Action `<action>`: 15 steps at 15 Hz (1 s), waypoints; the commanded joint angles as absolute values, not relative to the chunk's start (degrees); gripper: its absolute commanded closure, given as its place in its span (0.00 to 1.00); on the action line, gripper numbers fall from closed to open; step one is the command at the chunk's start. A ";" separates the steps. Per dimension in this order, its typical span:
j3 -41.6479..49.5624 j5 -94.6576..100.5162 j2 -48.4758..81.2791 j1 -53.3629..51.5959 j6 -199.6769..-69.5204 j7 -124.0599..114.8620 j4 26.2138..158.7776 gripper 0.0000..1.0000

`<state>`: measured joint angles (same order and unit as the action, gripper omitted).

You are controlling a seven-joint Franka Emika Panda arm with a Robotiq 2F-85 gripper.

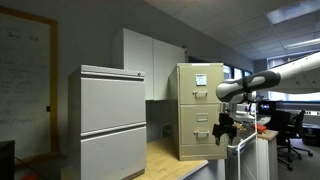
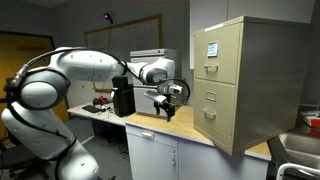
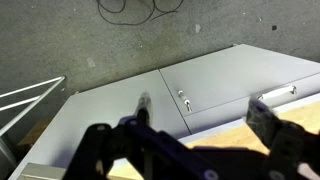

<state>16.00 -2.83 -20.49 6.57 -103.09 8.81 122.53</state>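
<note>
Gripper (image 2: 166, 104) open, hanging before beige filing cabinet (image 2: 245, 85); near, not touching.

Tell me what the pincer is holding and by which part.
Nothing is held. The pincer hangs open in the air near the tan filing cabinet, not touching it, with nothing between its jaws.

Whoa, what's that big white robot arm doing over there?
A white robot arm stretches out over a wooden counter toward a tan filing cabinet that stands on it. Its tool is open and holds nothing. The tool hangs in front of the cabinet's drawers with a gap between them, so it isn't touching anything. The drawers all look shut. A bigger grey cabinet stands off to the side.
</note>
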 commanded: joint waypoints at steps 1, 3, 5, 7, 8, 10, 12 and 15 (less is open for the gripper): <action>14.98 -3.23 -20.31 7.81 -103.04 9.18 122.35 0.00; 14.99 -3.23 -20.40 7.81 -103.05 9.18 122.24 0.00; 14.99 -3.24 -20.41 7.81 -103.05 9.18 122.23 0.00; 14.99 -3.24 -20.41 7.80 -103.05 9.18 122.23 0.00; 14.99 -3.24 -20.41 7.80 -103.06 9.18 122.23 0.00; 15.47 -3.63 -19.40 8.15 -104.27 9.01 121.78 0.00; 16.25 -5.02 -18.07 8.66 -106.33 9.24 121.07 0.00; 17.93 -10.48 -14.88 9.53 -112.09 9.42 119.29 0.00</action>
